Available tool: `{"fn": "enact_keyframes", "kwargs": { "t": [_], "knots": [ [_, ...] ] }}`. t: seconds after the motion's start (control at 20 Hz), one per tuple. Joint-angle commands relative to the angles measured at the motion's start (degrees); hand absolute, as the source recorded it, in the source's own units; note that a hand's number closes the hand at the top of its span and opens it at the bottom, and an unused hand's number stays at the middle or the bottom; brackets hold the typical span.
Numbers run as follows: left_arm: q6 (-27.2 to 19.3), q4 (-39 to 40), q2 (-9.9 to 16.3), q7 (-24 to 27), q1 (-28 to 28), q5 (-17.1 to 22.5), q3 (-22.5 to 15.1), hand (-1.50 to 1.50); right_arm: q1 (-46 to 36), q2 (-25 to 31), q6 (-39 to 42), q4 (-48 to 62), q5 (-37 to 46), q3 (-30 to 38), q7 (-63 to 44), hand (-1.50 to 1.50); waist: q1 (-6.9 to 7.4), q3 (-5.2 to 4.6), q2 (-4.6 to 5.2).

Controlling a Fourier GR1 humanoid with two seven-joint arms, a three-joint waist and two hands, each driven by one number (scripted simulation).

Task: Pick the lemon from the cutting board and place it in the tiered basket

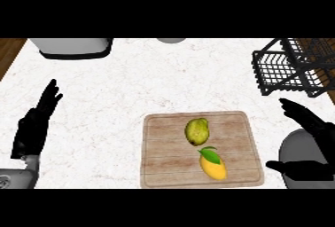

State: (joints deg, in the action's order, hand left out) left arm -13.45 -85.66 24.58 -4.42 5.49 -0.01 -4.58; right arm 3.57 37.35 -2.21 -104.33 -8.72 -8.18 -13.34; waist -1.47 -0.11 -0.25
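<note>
Right hand (pixel 307 146) lower right, fingers spread, holding nothing. Lemon (pixel 212 165) on cutting board (pixel 163 150), long axis near vertical, leaf end up-frame. Tiered basket (pixel 288 66) upper right.

Two black hands, left hand (pixel 33 128) and right hand (pixel 307 122), on grey forearms.

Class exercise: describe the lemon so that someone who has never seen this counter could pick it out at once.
Find the wooden cutting board at the near middle of the white counter. Two fruits lie on it; the lemon is the nearer one. It is bright yellow with a green leaf, while its neighbour is dull olive-green.
</note>
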Motion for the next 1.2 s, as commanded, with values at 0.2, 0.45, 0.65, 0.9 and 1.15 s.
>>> {"fn": "enact_keyframes", "kwargs": {
  "t": [0.2,0.45,0.65,0.9,1.15],
  "knots": [
    [1.41,2.57,-0.94,0.55,3.35,-0.90,-0.85,0.00,-6.87,12.49,11.65,-12.78,1.72,-6.30,-21.88,-1.50,1.46,-0.10,0.26],
    [2.18,1.81,-1.70,-1.13,4.28,-1.27,0.20,0.00,-17.13,7.15,12.24,-14.40,0.94,-8.91,-38.12,-1.50,1.98,0.05,0.23],
    [4.32,4.72,-0.65,0.69,5.46,-0.78,2.44,0.00,-21.26,1.17,12.29,-11.53,4.23,-15.03,-46.39,-1.50,2.05,0.05,0.31],
    [2.59,4.07,-3.20,-0.02,4.96,-2.84,1.37,0.00,-25.78,-4.76,15.00,-3.90,5.63,-19.17,-50.04,-1.50,2.18,0.07,0.34],
    [2.12,2.16,-4.75,0.86,2.13,-4.38,0.91,0.00,-21.98,-5.47,15.04,-4.01,10.32,-21.58,-49.90,-1.50,1.75,0.09,0.23]
  ]
}}
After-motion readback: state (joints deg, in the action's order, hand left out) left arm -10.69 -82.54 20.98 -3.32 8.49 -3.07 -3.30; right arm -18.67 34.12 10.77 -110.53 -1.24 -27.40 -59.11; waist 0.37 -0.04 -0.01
